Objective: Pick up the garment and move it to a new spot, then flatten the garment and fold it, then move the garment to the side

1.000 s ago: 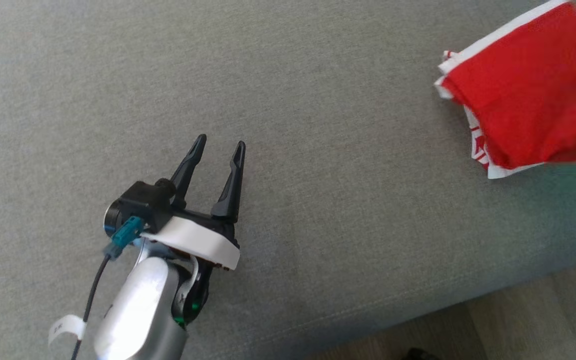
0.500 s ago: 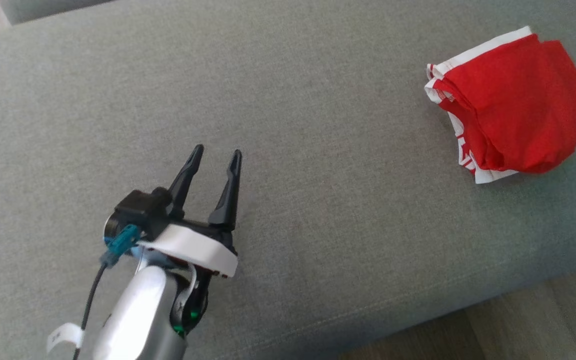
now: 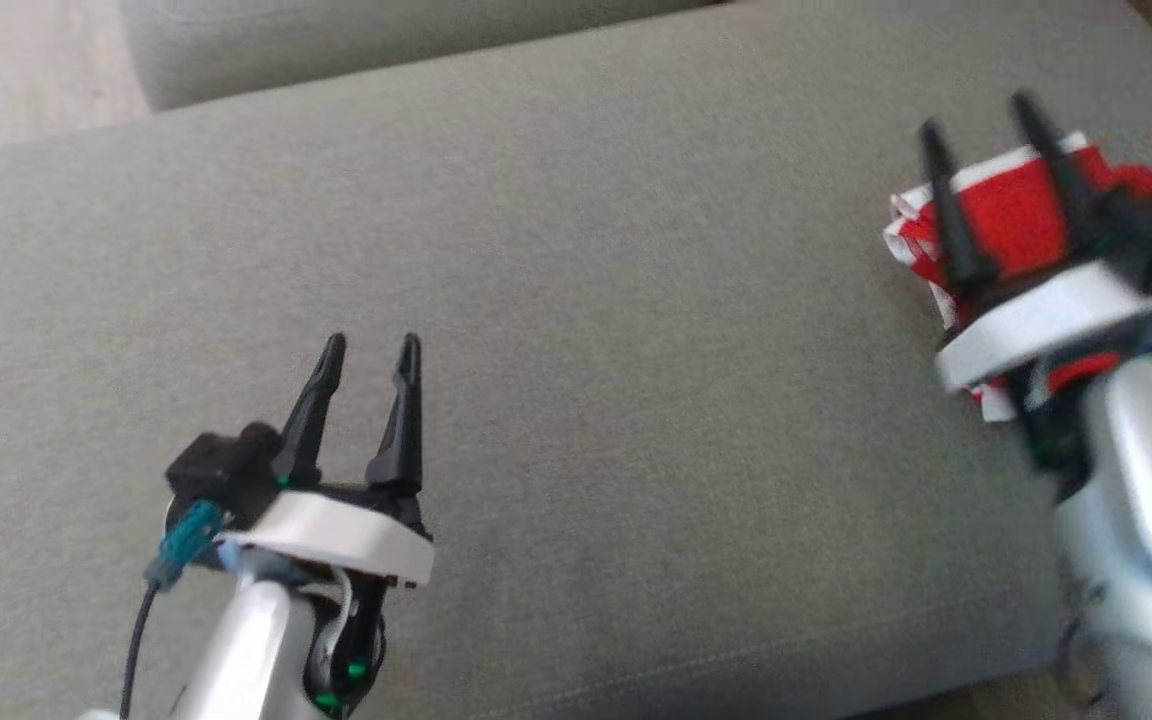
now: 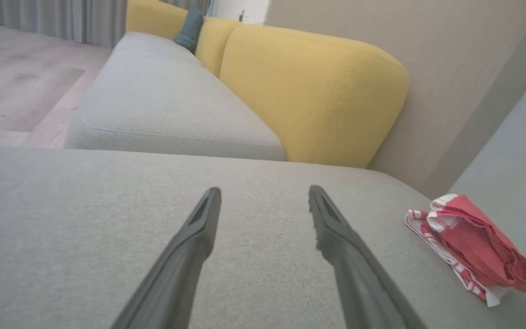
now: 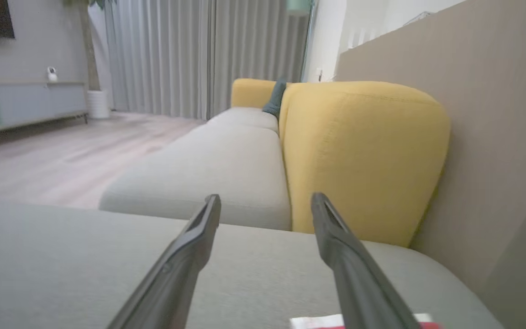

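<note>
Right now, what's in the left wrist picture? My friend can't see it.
The left end effector is open above a grey cushion. A folded red and white garment lies on it at the right, a yellow backrest behind.

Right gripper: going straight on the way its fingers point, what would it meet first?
The right gripper points past the garment, low over the grey cushion; the way looks free nearby. Beyond, probably the yellow backrest, depth unclear.

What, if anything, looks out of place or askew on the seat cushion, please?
The red and white garment lies bunched near the right end of the seat cushion, its layers uneven and striped white edges poking out. Nothing else stands out.
</note>
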Tool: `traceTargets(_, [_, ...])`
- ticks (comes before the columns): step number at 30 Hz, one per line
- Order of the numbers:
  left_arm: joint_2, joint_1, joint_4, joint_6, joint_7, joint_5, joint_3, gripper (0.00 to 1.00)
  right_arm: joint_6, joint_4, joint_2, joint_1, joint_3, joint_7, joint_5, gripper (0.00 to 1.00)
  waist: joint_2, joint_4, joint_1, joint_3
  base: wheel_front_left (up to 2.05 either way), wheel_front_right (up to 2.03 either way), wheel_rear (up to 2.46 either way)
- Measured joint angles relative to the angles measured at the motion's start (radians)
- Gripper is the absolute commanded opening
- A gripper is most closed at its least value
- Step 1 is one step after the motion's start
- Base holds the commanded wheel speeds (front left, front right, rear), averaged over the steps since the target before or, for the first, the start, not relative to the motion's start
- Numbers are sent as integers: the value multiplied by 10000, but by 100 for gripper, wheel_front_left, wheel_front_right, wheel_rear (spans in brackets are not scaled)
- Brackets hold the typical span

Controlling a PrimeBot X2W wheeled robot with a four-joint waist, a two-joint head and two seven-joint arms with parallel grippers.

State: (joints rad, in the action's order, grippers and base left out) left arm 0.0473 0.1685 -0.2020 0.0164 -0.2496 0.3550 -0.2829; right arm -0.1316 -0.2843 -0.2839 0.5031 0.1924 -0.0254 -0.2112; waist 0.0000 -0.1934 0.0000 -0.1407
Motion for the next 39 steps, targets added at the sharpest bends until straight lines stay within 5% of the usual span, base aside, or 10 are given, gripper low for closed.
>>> traceTargets(6, [2,-546,90,-92,0,0,334,100,0,169,1741,-1771,-474,-1126,318,100,0,573,0,565,0,0,0])
traceTargets(10, [6,-1051,146,-96,0,81,391,100,0,119,2199,-2974,-1068,-1735,782,100,0,947,0,926,0,0,0])
traceTargets(18, [13,-1832,380,-205,0,-35,550,100,2,86,2343,-4366,-1319,-2153,249,100,0,1420,0,1393,0,0,0])
traceTargets(39, [15,-2092,786,-341,0,-167,779,100,0,330,2353,-4441,-1089,-2255,75,100,0,1371,0,1431,0,0,0])
